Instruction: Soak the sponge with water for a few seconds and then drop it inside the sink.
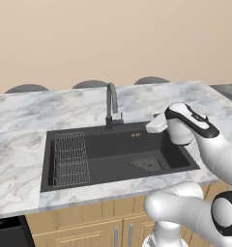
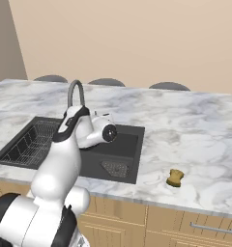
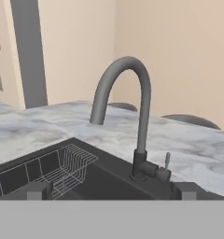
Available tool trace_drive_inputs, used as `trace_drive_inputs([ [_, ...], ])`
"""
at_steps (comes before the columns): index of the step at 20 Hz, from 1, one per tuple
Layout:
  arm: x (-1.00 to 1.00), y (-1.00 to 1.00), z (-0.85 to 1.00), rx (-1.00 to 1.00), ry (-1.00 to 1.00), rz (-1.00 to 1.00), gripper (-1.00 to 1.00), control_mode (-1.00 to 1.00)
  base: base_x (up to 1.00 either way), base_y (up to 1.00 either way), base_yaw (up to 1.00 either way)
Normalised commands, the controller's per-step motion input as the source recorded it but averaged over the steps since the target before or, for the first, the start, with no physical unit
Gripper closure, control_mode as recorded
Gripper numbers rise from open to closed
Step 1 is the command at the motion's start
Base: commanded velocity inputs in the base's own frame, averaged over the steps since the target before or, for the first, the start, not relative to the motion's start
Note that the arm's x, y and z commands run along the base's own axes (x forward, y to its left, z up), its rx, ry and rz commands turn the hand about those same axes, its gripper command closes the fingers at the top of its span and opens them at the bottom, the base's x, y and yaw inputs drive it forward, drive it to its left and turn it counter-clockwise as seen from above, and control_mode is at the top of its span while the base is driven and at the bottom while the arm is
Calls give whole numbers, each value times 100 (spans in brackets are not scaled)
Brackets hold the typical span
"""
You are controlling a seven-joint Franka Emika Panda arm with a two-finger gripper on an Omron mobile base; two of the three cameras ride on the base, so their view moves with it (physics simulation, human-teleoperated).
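The sponge [image 2: 175, 177] is lying on the counter [image 2: 195, 130] at the lower right of the right base view, near the front edge and well apart from the sink [image 2: 132, 137], which is sitting left of centre in that frame. Nothing is touching the sponge.

The gripper [image 3: 111, 190] is hanging over the sink and pointing at the faucet [image 3: 132, 112]. In the hand view its two tips are rising at the bottom of the frame, one at the lower left and one at the lower right, standing wide apart with nothing between them, so the claw is open. In the left base view the hand is showing right of centre, over the sink's right half [image 1: 181, 159], and in the right base view it is sitting at centre left, just in front of the faucet [image 2: 75, 94].

The faucet is standing at the middle of the hand view, its arch curving toward the upper left and its small lever [image 3: 167, 161] sticking up at its base, lower right of centre. The rack [image 1: 69, 159] is lying in the sink's left part in the left base view, and the drain [image 1: 148, 164] is sitting on the basin floor right of centre.
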Motion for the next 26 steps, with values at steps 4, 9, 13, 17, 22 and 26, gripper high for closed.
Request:
trace_drive_inputs([
  [4,21,4,0,0,1,0,-100,-100,0,0,0],
  [9,28,5,0,0,0,0,-100,-100,0,0,0],
  [13,26,5,-7,0,-2,0,-100,-100,0,0,0],
  [17,5,11,-22,0,-2,0,-100,-100,0,0,0],
  [22,0,13,-28,1,-1,0,-100,-100,0,0,0],
  [26,0,9,-1,0,0,0,-100,-100,0,0,0],
])
